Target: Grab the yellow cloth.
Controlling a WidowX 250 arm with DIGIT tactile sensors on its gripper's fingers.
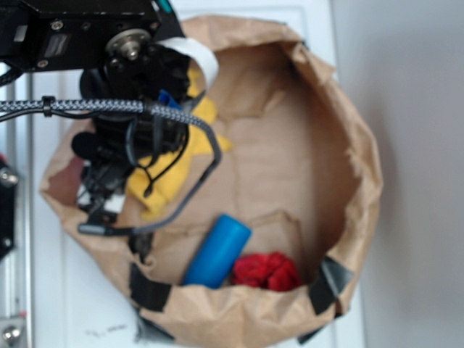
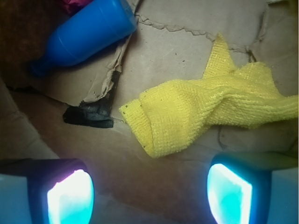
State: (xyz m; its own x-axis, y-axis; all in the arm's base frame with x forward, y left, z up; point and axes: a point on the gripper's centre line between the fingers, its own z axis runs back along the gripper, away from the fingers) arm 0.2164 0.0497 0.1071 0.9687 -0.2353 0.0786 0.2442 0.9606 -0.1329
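in the exterior view the black arm (image 1: 123,80) hangs over the left part of a brown paper-lined basin (image 1: 348,167), and its wrist hides much of the yellow cloth (image 1: 163,181), which lies crumpled on the paper floor under it. the gripper (image 2: 149,193) appears in the wrist view as two pads (image 2: 70,198) glowing cyan at the bottom corners, spread wide apart with nothing between them, so the jaws stand released. in that view the yellow cloth lies just above the gap and toward the right pad, not touching either one. further right in the exterior view a blue bottle (image 1: 216,251) lies on its side near the front wall, and a red cloth wad (image 1: 267,271) sits just beside it. strips of black tape (image 1: 148,290) mark the front rim of the paper
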